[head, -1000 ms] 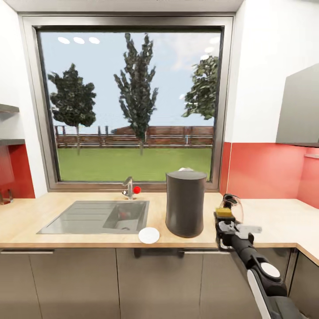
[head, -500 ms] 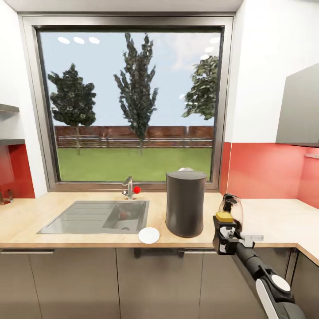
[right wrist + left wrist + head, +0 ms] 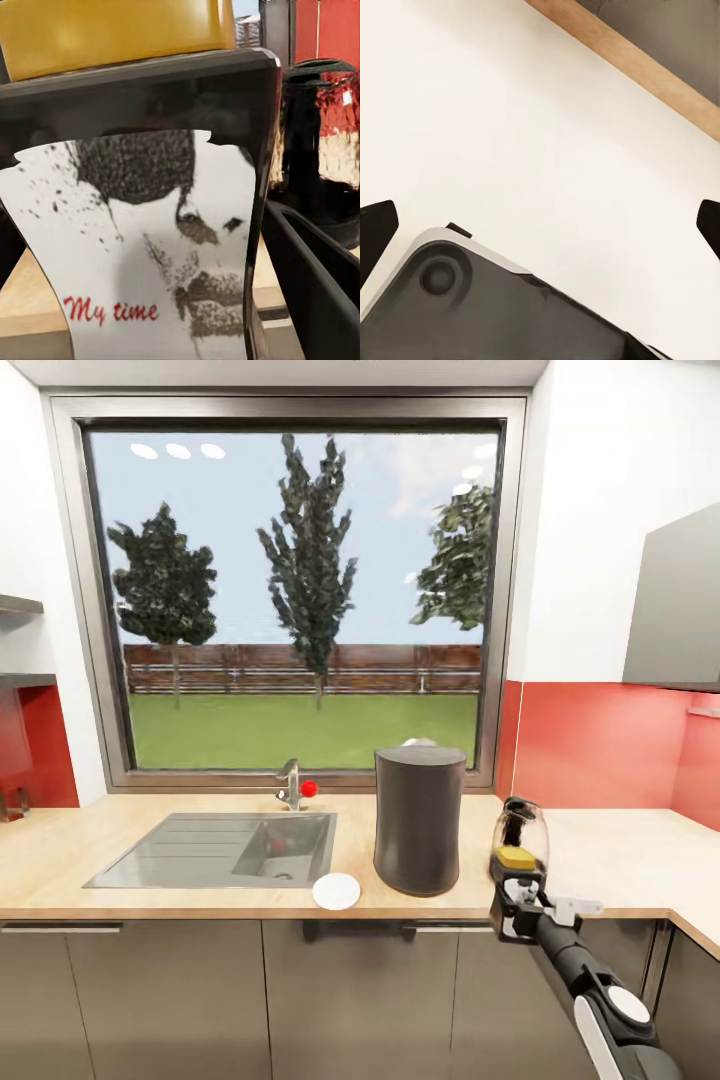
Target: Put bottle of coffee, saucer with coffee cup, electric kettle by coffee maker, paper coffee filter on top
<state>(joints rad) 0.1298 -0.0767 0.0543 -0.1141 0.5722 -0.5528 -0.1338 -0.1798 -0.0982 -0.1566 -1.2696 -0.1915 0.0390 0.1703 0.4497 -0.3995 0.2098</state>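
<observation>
coffee maker (image 3: pixel 420 820): showing plain matte dark grey.
bottle of coffee (image 3: pixel 142 217): wearing a yellow-orange lid over dark glass; white label speckled black, red "My time" lettering.
saucer (image 3: pixel 336 891): showing plain white.
electric kettle (image 3: pixel 527 826): showing clear glass with black trim.
surface (image 3: pixel 120 840): showing light wood grain.
backsplash (image 3: pixel 600 745): showing red.

Bright even daylight, sharp render, faint shadows.

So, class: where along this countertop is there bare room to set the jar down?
Bare wood lies between the coffee maker and the electric kettle, and right of the kettle to the corner of the kitchen countertop. It is crowded between sink, saucer and coffee maker.
</observation>
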